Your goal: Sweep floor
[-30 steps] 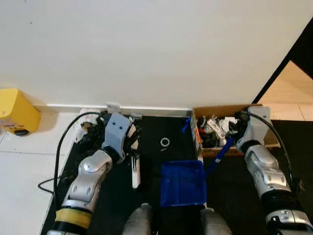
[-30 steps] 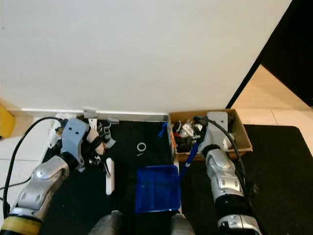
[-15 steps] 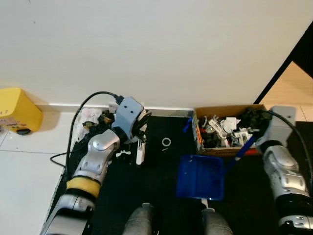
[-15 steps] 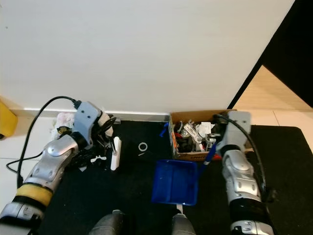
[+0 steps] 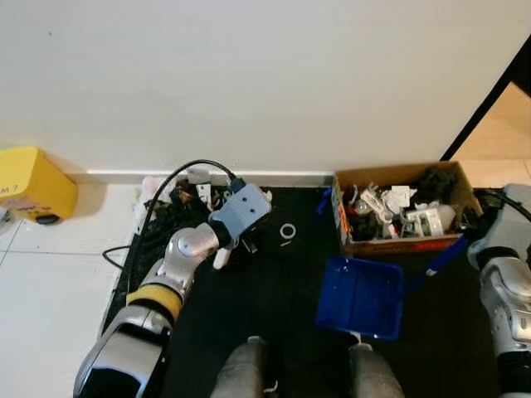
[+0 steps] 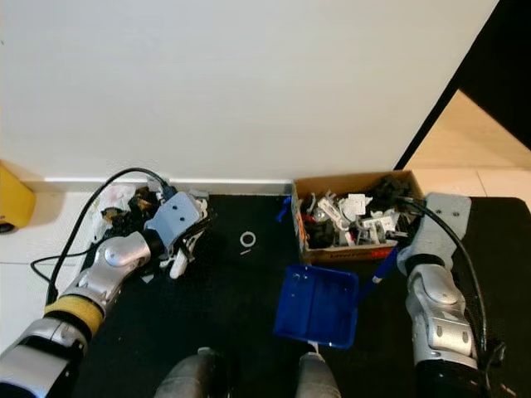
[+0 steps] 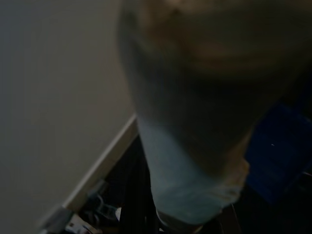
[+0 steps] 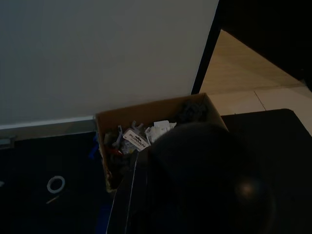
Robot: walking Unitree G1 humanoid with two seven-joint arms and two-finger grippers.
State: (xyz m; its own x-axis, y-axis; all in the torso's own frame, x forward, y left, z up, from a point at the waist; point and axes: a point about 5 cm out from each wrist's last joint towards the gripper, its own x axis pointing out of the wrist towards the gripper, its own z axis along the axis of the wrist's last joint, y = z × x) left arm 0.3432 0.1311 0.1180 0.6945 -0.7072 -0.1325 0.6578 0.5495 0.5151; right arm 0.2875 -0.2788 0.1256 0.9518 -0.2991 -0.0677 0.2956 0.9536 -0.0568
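Left eye view: blue dustpan (image 5: 359, 295) lies on the black mat (image 5: 274, 315), its handle gripped by the right end effector (image 5: 465, 242). Left end effector (image 5: 236, 242) pinches a white brush (image 5: 222, 256) beside the litter pile (image 5: 178, 207) near the wall; cardboard box (image 5: 398, 207) of scraps stands just past the dustpan.

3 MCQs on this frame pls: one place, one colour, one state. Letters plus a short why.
1. Where does the small white ring lie?
A. on the black mat
B. in the box
C. on the white tiles

2. What colour is the plastic dustpan?
A. red
B. blue
C. green

3. What state is the brown cardboard box in?
A. shut
B. empty
C. open, full of scraps

Key: 1 A, the ring sits on the mat between the left gripper and the box. 2 B, its tray is plainly blue. 3 C, the top is open and scraps fill it.
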